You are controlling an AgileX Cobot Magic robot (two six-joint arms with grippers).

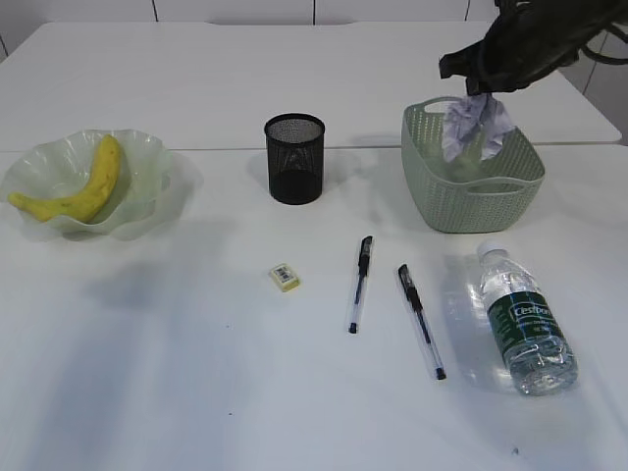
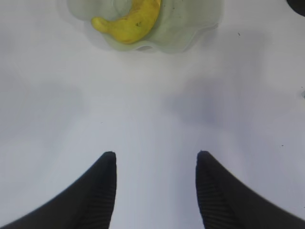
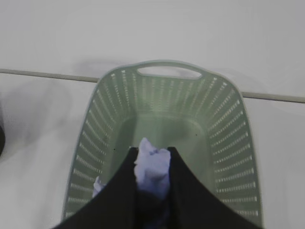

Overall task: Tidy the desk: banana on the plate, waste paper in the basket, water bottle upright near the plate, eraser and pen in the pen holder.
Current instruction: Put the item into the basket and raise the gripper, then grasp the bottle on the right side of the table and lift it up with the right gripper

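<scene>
One crumpled paper (image 1: 478, 125) pinched in right tool (image 3: 152, 167), above basket (image 1: 432, 201)

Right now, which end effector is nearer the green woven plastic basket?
Right. The right end effector hangs above the green woven plastic basket, clamping crumpled white paper. The left end effector is open near the banana plate, far off.

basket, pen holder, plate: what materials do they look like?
Basket: likely moulded plastic, matte sage green; regular rows of small holes and a moulded handle slot.
Pen holder: probably metal mesh, black; fine see-through grid, solid rim.
Plate: translucent pale green, wavy edge, glossy; glass or plastic, can't tell.
</scene>
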